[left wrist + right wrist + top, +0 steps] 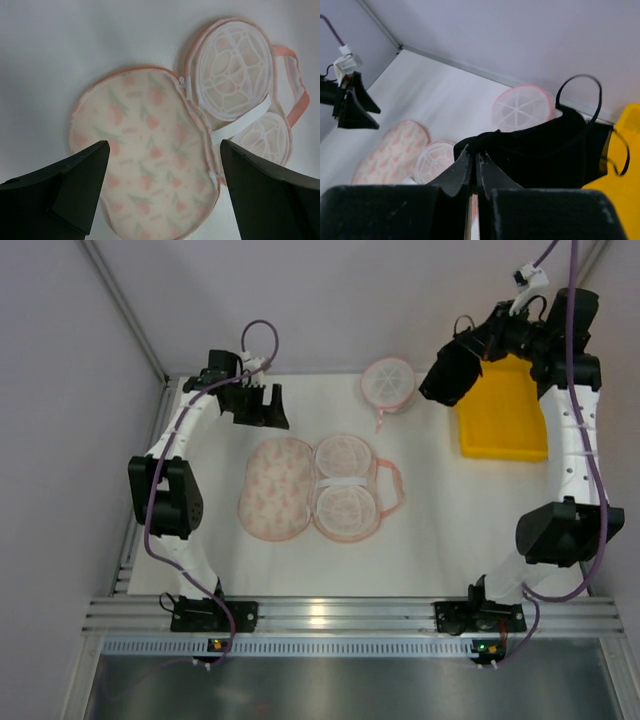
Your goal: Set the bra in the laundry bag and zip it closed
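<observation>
The laundry bag [275, 490] lies open in the middle of the table. Its tulip-print flap [145, 170] is folded out to the left, and two white mesh domes [345, 483] sit to its right. My left gripper [164, 145] hovers above the flap, open and empty, at the back left [262, 405]. The black bra [540, 150] hangs from my right gripper [474, 152], which is shut on its edge. A thin strap [577, 82] loops upward. That gripper is raised at the back right [447, 378], apart from the bag.
A small round white mesh disc [388, 383] with a pink rim lies behind the bag. A yellow tray [505, 415] sits at the back right under the right arm. The bag's pink handle loop [392, 485] sticks out to the right. Walls close in on the left, back and right.
</observation>
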